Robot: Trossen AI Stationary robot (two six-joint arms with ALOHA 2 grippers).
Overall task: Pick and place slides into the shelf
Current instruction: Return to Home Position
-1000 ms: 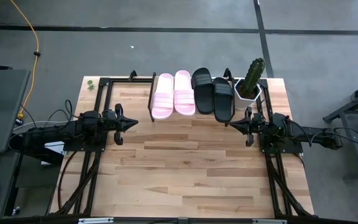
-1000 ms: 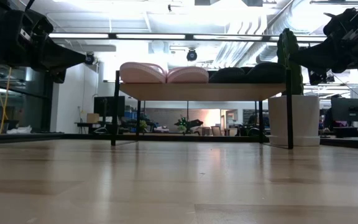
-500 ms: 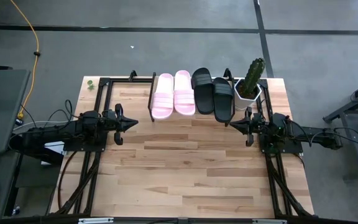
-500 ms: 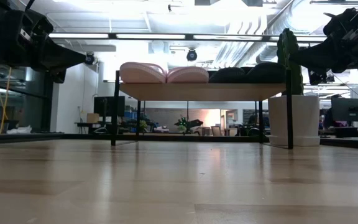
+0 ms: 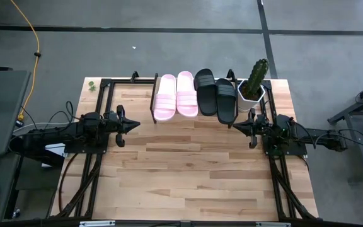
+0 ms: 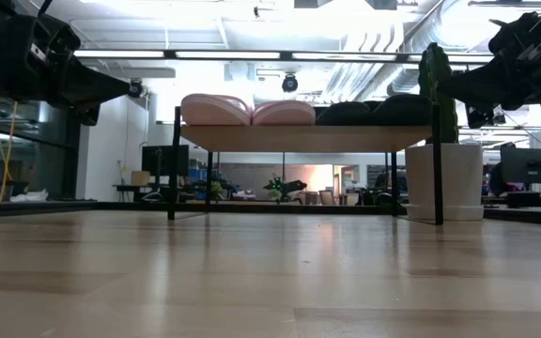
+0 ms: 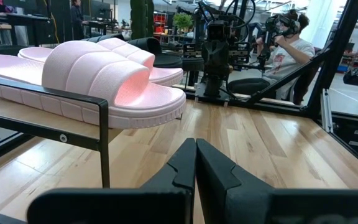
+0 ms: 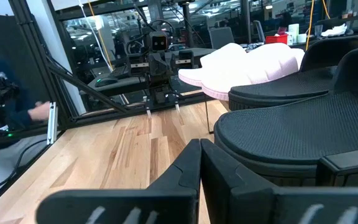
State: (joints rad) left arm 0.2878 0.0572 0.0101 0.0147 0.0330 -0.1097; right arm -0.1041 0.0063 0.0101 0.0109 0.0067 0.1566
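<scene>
Along the far edge of the worktop (image 5: 188,170) stands the shelf (image 6: 303,138). It carries two pink slides (image 5: 164,99) on the left and two black slides (image 5: 226,101) on the right, side by side and touching. Just right of the shelf, a cactus (image 5: 257,74) stands in a white pot (image 5: 244,94).

From above, the shelf's plank is almost wholly covered. The rightmost black slide lies a little nearer than its neighbour, and its near end reaches past the frame. The level view shows what the top view cannot. The plank is raised on thin dark legs (image 6: 174,164), the slides sit on top of it, and the space beneath is open.

At the left side of the worktop, the left arm (image 5: 74,132) is held up and points right, short of the shelf's left end. The right arm (image 5: 282,133) mirrors it at the right side and points left, near the pot. Only the wrist views show the fingers clearly. The left jaws are closed on nothing, tips touching, with a pink slide just beyond them. The right jaws are likewise closed and empty, with a black slide close by on one side.

Each wrist view also shows the opposite arm across the worktop and a person (image 7: 291,43) in the room behind.
</scene>
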